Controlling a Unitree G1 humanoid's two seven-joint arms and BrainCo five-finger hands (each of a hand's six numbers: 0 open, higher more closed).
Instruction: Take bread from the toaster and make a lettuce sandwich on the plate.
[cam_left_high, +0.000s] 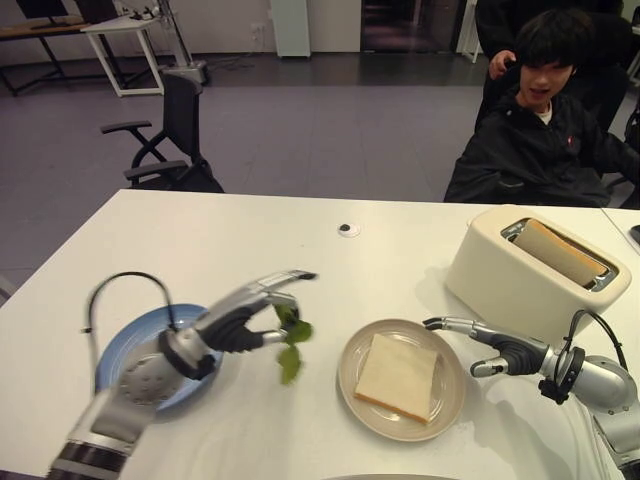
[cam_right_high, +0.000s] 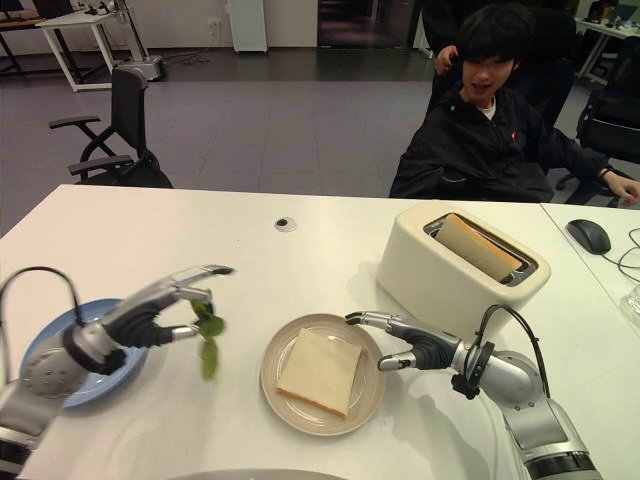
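On the white desk the robot's left hand hangs above the surface between two plates, its fingers pinched on a small green lettuce leaf. One finger sticks straight out over the top, and the leaf dangles below the fingertips, clear of the desk. Under that arm sits a round blue plate, partly covered by the wrist. To its right, near the middle of the desk's front edge, lies a round beige plate carrying one pale square slice of bread, flat and roughly in the plate's middle. The lettuce hangs just left of the beige plate, not over it. The right hand is just beside the beige plate's right rim, its fingers stretched toward the plate and loosely spread, with nothing in them. Whether a fingertip touches the rim cannot be told. Right behind that hand stands a cream-coloured toaster with rounded corners, and a second slice of bread rises out of its top slot. Farther back on the desk, well apart from the plates, lies a small round dark-centred disc — too small to identify.
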